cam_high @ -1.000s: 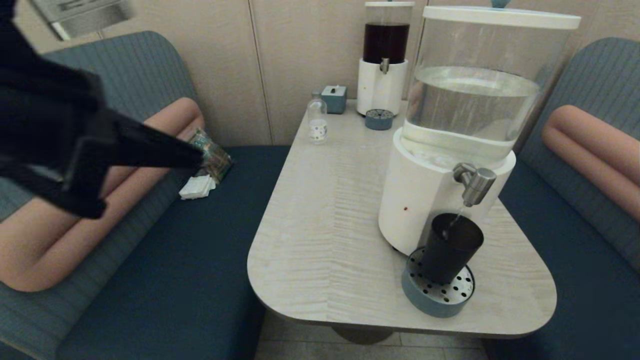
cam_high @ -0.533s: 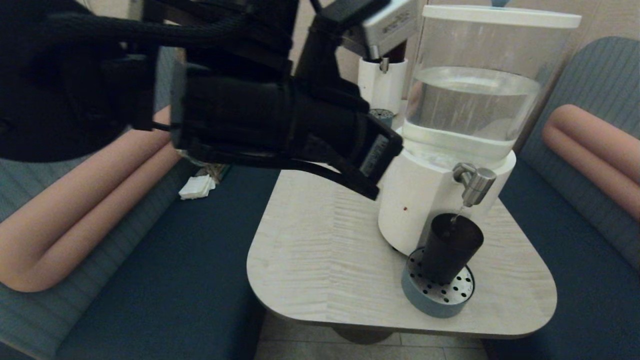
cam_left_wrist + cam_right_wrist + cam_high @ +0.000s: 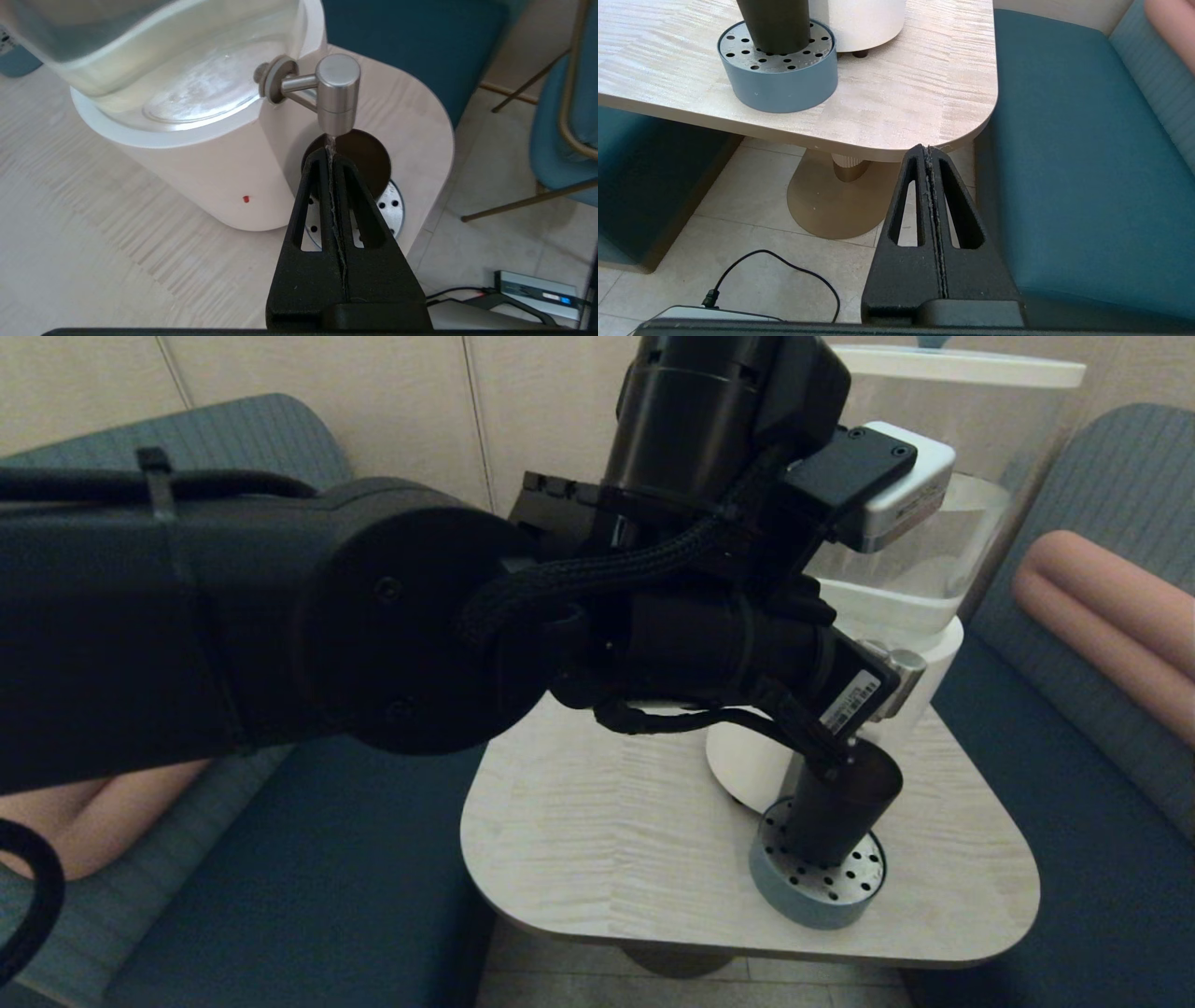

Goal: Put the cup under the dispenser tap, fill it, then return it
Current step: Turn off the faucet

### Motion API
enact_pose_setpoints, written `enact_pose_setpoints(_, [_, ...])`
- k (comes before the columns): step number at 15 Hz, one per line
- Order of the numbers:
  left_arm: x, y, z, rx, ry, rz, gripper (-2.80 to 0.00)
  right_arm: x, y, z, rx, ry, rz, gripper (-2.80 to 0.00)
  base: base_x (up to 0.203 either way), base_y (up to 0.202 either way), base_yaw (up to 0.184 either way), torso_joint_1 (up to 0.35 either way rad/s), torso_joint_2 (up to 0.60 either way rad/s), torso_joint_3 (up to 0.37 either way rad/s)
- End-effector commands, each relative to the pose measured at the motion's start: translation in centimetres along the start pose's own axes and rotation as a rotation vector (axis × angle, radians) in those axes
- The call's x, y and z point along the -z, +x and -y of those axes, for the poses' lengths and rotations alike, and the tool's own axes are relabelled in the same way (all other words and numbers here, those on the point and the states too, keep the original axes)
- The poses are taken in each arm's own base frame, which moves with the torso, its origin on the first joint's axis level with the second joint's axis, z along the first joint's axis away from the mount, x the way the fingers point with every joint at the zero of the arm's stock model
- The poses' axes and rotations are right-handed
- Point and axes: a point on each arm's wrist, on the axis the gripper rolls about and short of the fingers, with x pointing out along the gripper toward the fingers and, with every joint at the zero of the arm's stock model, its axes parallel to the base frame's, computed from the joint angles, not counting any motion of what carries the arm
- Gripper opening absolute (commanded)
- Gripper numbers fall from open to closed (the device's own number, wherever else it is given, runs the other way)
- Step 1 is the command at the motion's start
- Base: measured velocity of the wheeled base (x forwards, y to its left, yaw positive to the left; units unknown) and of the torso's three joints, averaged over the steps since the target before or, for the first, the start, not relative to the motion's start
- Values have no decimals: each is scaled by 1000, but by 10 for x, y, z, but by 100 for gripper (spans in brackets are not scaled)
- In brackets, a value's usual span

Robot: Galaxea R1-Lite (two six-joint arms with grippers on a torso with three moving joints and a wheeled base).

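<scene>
The black cup [image 3: 836, 812] stands upright on the round blue drip tray [image 3: 822, 896], right under the brushed-steel dispenser tap [image 3: 337, 91] of the big white-based dispenser [image 3: 196, 163]. A thin thread of water falls from the spout toward the cup [image 3: 369, 156]. My left gripper [image 3: 330, 150] is shut and empty. Its tips sit just below the spout's mouth, over the near rim of the cup. In the head view the left arm [image 3: 373, 616] hides the left part of the tank and part of the tap. My right gripper [image 3: 927, 149] is shut and empty, low beside the table's near right corner.
The light wooden table [image 3: 607, 840] has a rounded front edge. Blue bench seats [image 3: 1074, 784] flank it on both sides. In the right wrist view, the cup's base [image 3: 773, 23] stands on the drip tray [image 3: 780, 79], and a cable [image 3: 784, 266] lies on the tiled floor.
My left arm has swung in from the far left across the table, bringing its shut gripper to the tap. The cup has stayed on the drip tray.
</scene>
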Motion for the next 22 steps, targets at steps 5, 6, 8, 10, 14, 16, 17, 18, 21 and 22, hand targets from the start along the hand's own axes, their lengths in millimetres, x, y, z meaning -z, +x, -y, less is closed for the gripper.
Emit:
enact_pose_setpoints(5, [4, 26, 0, -54, 4, 8, -280, 0, 0, 0, -1, -1, 1, -280, 0, 0, 0, 0, 0, 0])
enact_pose_setpoints(6, [0, 27, -2, -75, 4, 19, -280, 0, 0, 0, -1, -1, 1, -280, 0, 0, 0, 0, 0, 0])
enact_pose_setpoints(8, [-2, 31, -4, -112, 23, 7, -280, 0, 0, 0, -1, -1, 1, -280, 0, 0, 0, 0, 0, 0])
enact_pose_setpoints(10, [2, 33, -4, -111, 76, -27, -280, 0, 0, 0, -1, -1, 1, -280, 0, 0, 0, 0, 0, 0])
enact_pose_setpoints(14, [7, 39, -3, -133, 128, -49, -280, 0, 0, 0, -1, -1, 1, -280, 0, 0, 0, 0, 0, 0])
enact_pose_setpoints(16, [7, 40, -3, -135, 128, -47, -280, 0, 0, 0, -1, -1, 1, -280, 0, 0, 0, 0, 0, 0])
enact_pose_setpoints(17, [7, 41, -3, -134, 129, -45, -280, 0, 0, 0, -1, -1, 1, -280, 0, 0, 0, 0, 0, 0])
enact_pose_setpoints(18, [7, 43, -3, -137, 129, -38, -280, 0, 0, 0, -1, -1, 1, -280, 0, 0, 0, 0, 0, 0])
enact_pose_setpoints(21, [6, 47, -3, -144, 129, 5, -280, 0, 0, 0, -1, -1, 1, -280, 0, 0, 0, 0, 0, 0])
enact_pose_setpoints(22, [6, 48, -2, -142, 129, 5, -280, 0, 0, 0, -1, -1, 1, -280, 0, 0, 0, 0, 0, 0])
